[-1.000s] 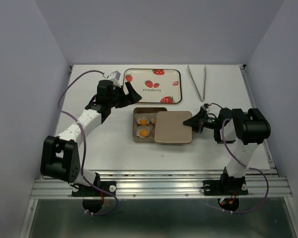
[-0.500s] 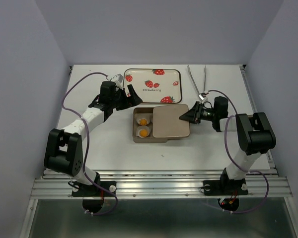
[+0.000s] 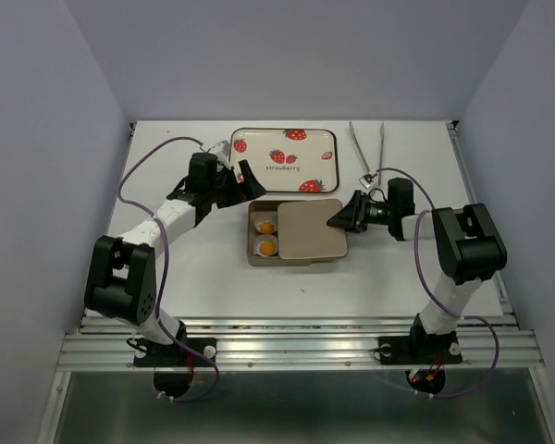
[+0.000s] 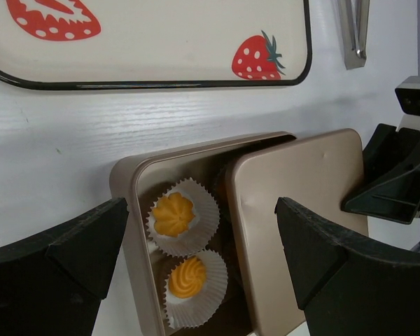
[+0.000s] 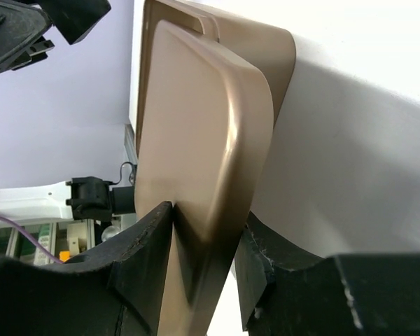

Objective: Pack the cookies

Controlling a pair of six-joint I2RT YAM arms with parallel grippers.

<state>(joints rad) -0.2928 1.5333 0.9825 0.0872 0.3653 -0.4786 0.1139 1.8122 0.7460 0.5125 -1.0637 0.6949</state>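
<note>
Two orange-yellow cookies (image 3: 268, 227) (image 3: 270, 247) sit in white paper cups in the left part of the square gold tin (image 3: 253, 242). Any others are hidden under the gold lid (image 3: 310, 231), which covers most of the tin. My right gripper (image 3: 342, 218) is shut on the lid's right edge; in the right wrist view the lid (image 5: 196, 126) is pinched between its fingers (image 5: 143, 259). My left gripper (image 3: 243, 178) is open and empty, just behind the tin's back-left corner. In the left wrist view both cookies (image 4: 173, 213) (image 4: 187, 276) show between its fingers (image 4: 77, 245).
A strawberry-print tray (image 3: 282, 148) lies at the back, behind the tin. Metal tongs (image 3: 368, 148) lie at the back right. The white table ends at a metal rail at the near edge.
My right gripper has carried the lid left and farther back, so it now covers more of the tin. The left gripper has shifted slightly.
</note>
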